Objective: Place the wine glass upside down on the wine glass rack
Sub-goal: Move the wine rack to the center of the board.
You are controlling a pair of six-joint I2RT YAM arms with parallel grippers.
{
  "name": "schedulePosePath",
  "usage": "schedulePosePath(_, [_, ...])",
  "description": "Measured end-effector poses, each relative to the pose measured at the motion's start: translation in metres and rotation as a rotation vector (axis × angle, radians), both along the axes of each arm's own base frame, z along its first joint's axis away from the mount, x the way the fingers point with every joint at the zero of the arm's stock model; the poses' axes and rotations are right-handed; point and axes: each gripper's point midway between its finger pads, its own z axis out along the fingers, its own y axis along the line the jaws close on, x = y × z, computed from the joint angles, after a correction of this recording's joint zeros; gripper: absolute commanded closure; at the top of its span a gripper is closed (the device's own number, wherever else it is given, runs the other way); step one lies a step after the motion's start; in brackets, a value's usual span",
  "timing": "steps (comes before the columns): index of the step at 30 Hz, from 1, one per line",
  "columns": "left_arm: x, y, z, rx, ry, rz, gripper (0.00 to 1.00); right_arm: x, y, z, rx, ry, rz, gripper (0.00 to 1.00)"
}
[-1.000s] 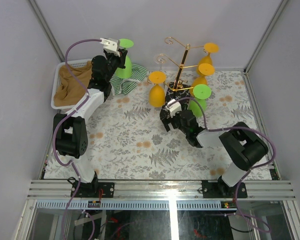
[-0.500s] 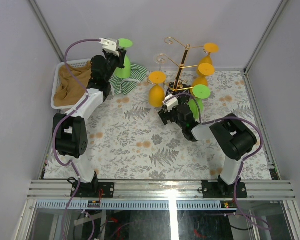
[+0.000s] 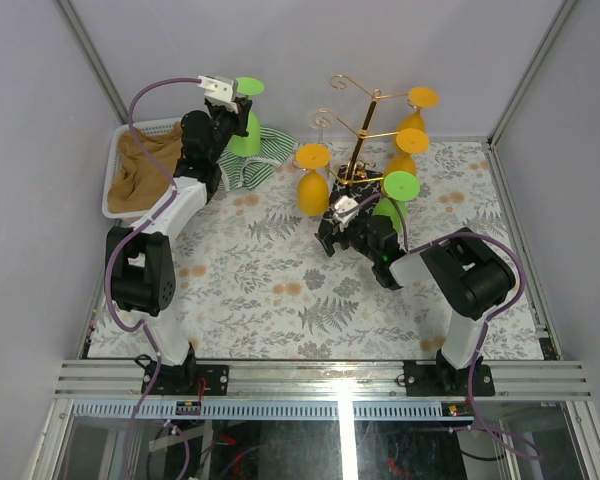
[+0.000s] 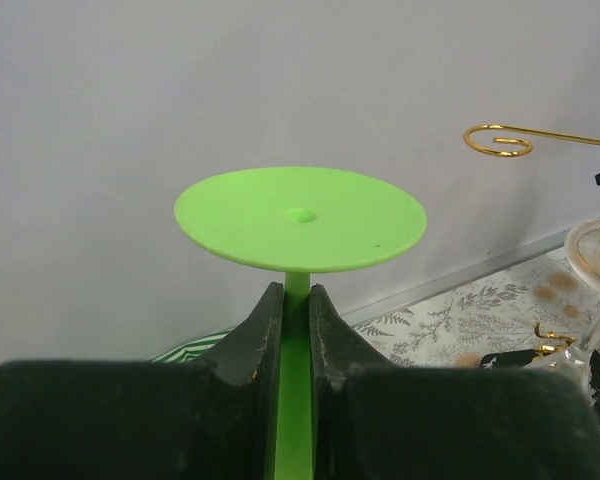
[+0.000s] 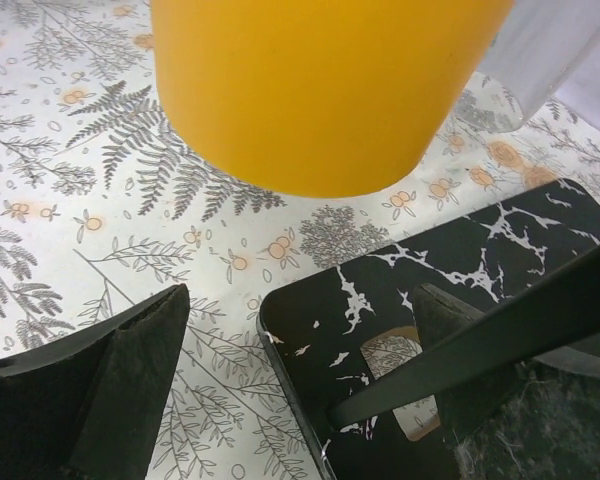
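Holding the green wine glass [image 4: 300, 215] foot-up, the left gripper [image 4: 296, 300] is clamped tight on its stem, so the glass's long axis stands upright at the far left. The wine glass rack [image 3: 361, 150] lies to that gripper's right, with a free curled hook [image 4: 498, 140] near foot height, so the carry looks sideways and rightward. The right gripper [image 5: 300, 300] gapes wide and empty over a corner of the black base [image 5: 450, 260], under a hung orange glass [image 5: 320, 80].

Your right hand [image 3: 330, 228] has pushed forward and a little left over the past second, closing on the black base [image 5: 380, 300] of the wine glass rack [image 3: 366, 135]. Its elbow [image 3: 475, 275] has swung inward, folding the arm tighter toward the middle of the bench [image 3: 260, 290]. Most of that travel came early on.
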Motion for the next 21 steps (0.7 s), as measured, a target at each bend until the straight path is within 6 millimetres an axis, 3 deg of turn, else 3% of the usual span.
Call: schedulePosePath(21, [0.0,0.0,0.0,0.001,0.0,0.0,1.0,-0.039,0.013,0.0,0.016,0.03,0.17,0.0])
